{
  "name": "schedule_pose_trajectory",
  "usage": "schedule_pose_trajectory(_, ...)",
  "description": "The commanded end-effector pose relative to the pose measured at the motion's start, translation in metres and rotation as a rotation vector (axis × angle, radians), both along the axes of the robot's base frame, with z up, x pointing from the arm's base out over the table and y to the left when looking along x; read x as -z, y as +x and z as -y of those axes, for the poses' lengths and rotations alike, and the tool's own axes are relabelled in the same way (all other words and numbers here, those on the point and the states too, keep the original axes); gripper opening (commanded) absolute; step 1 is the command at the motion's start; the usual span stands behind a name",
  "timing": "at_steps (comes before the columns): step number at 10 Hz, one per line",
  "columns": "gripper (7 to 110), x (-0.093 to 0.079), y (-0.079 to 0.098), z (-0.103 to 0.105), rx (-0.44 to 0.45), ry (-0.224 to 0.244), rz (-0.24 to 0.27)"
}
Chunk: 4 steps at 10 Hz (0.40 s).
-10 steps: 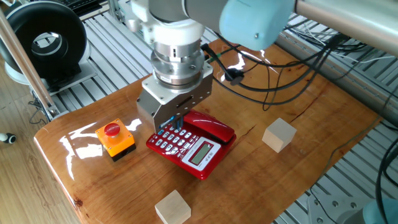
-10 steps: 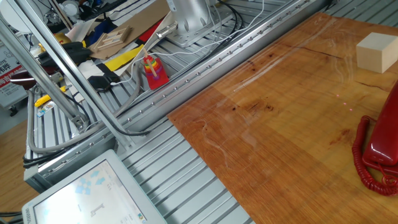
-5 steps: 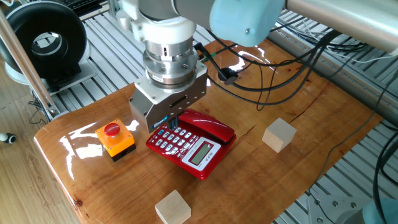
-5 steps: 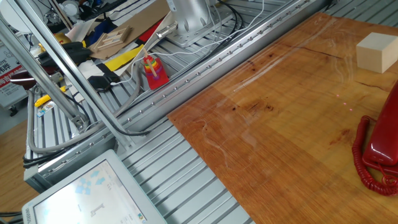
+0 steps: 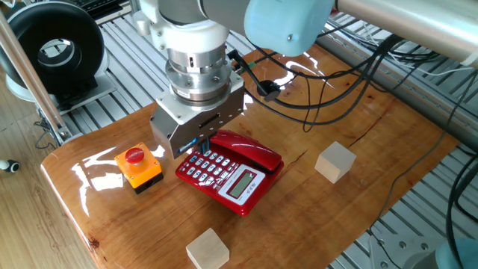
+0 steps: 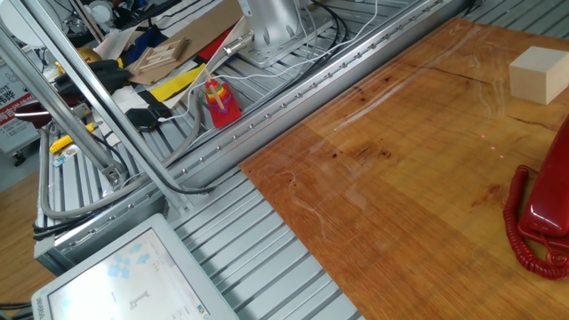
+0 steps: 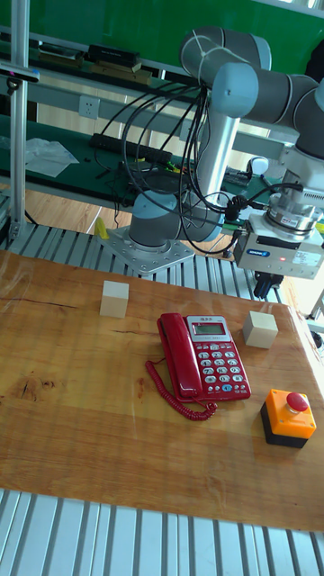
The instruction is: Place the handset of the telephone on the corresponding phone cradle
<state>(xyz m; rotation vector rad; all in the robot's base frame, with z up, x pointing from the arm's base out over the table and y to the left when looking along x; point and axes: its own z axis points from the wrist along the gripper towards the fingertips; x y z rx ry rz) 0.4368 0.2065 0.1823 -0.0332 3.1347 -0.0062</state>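
On the tabletop (image 7: 72,396) a wooden block (image 7: 114,299) stands at the left. Next comes the handset (image 7: 175,353), lying along the telephone (image 7: 205,356) in the phone cradle (image 7: 171,358), long axis running front to back. Rightward, the hand (image 7: 267,286) hangs above; its fingers are nearly together. An orange button box (image 7: 287,418) sits farthest right.

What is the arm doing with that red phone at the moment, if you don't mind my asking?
The handset already lies in the phone cradle along one side of the red telephone, next to the keypad. The gripper holds nothing and hangs above the keypad end nearest the orange button box; its fingers are nearly closed. Two wooden blocks flank the phone on the table.
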Motion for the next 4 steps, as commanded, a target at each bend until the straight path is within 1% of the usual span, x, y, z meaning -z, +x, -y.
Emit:
schedule_pose_trajectory(1,7,-0.0027,0.0059,-0.0054,0.01,0.005,0.01)
schedule_pose_trajectory(4,7,-0.0042,0.0089,-0.0083,0.016,0.004,0.014)
